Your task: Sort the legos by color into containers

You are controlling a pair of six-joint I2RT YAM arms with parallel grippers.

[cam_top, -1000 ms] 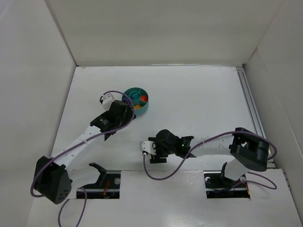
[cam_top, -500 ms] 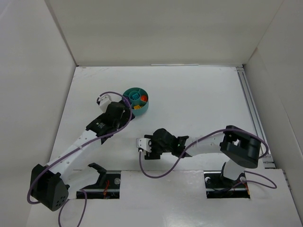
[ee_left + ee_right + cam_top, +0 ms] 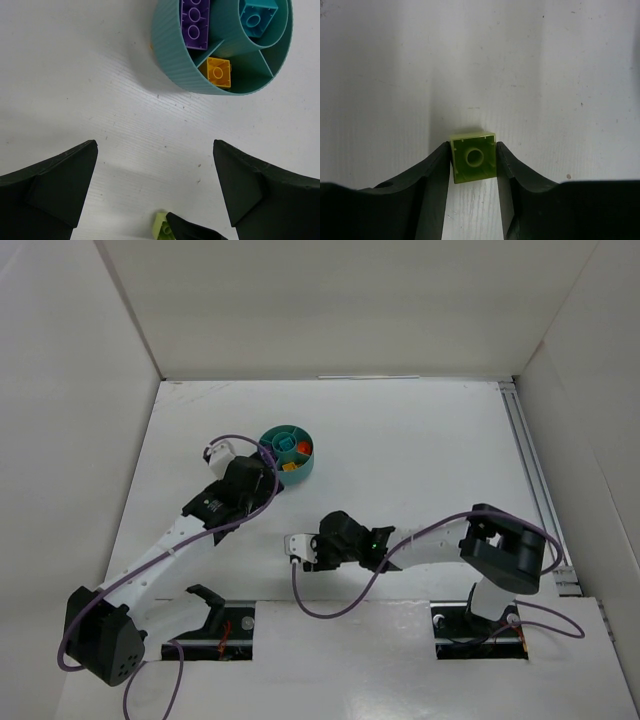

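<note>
Lime brick sits between the two fingers of your right tool. Both fingers touch its sides, so that tool is closed on it. The brick's hollow face, with its round tube, looks up at the wrist camera. White bench lies right behind it, and you cannot tell whether the brick rests there or is lifted off.

From above, your right arm reaches leftward across the near part of the bench, its wrist well short of the dish and nearer the bases.

Your left tool hangs wide open and holds nothing, just on the near side of the dish. In its view the lime brick shows at the bottom edge, apart from the dish wall.

Inside the dish, a purple brick lies in one wedge and a yellow brick in the next. A teal brick is in the round middle well. The top view also shows an orange piece in a wedge on the right side.
</note>
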